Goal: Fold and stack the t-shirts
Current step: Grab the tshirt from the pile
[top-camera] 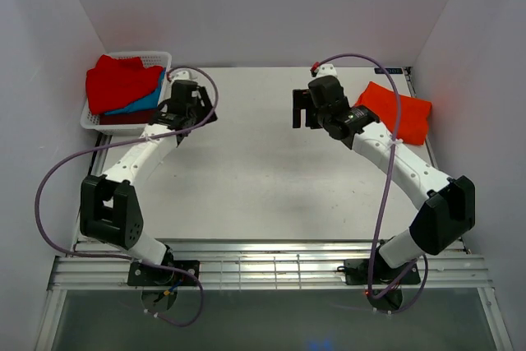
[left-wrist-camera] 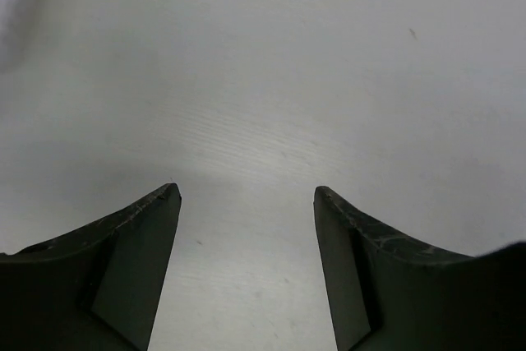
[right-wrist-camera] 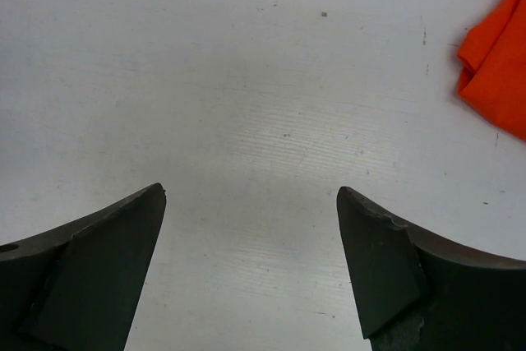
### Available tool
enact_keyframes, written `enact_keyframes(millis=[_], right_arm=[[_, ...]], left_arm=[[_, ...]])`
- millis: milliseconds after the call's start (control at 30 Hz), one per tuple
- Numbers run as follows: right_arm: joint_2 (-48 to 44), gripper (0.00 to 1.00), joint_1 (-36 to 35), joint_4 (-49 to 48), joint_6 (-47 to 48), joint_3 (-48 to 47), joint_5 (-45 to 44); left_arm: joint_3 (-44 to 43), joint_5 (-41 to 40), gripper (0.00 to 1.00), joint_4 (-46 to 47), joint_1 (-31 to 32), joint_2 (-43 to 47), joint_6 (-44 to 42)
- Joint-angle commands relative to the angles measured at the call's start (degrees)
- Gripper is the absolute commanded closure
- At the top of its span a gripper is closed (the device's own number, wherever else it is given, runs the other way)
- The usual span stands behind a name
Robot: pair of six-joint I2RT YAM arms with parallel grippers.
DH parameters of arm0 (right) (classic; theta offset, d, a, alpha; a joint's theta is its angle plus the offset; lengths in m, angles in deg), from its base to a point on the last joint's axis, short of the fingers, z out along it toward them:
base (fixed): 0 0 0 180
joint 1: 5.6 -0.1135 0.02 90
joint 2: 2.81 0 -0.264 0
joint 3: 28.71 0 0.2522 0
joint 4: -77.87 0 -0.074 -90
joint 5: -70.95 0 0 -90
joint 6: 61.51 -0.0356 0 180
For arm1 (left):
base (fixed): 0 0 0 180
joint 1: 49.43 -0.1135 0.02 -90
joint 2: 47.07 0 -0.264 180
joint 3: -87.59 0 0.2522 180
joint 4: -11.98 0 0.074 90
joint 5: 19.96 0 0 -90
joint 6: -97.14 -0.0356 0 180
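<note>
A bright red t-shirt (top-camera: 119,81) lies crumpled on top of a teal-blue one (top-camera: 146,101) and a dark maroon one (top-camera: 123,117) in the basket at the back left. An orange-red t-shirt (top-camera: 399,111) lies folded on the table at the back right; its edge shows in the right wrist view (right-wrist-camera: 501,63). My left gripper (top-camera: 197,114) is open and empty over bare table just right of the basket (left-wrist-camera: 246,195). My right gripper (top-camera: 297,110) is open and empty over bare table, left of the orange-red shirt (right-wrist-camera: 251,195).
A white plastic mesh basket (top-camera: 160,59) stands at the table's back left corner. White walls close in the back and both sides. A metal rail (top-camera: 271,273) runs along the near edge by the arm bases.
</note>
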Motion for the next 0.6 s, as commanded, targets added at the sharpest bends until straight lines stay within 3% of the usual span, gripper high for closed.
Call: enact_keyframes(millis=[0, 100, 233, 567], right_arm=[[-3.7, 0.1, 0.11, -2.52, 1.29, 0.36, -2.15], [-5.19, 0.1, 0.03, -5.93, 4.36, 3.85, -1.18], [-7.39, 0.09, 0.11, -12.01, 6.22, 9.48, 0.92], [-4.42, 0.09, 0.11, -14.56, 8.68, 12.66, 1.37]], left_arm=[[-1.16, -4.75, 0.25, 1.16, -9.98, -0.42, 1.71], [-4.59, -9.23, 0.27, 3.89, -13.33, -5.06, -2.76], [-15.9, -16.27, 0.28, 5.29, -15.78, -13.25, -8.12], [-36.47, -14.69, 0.34, 10.84, -22.56, -33.27, -17.44]])
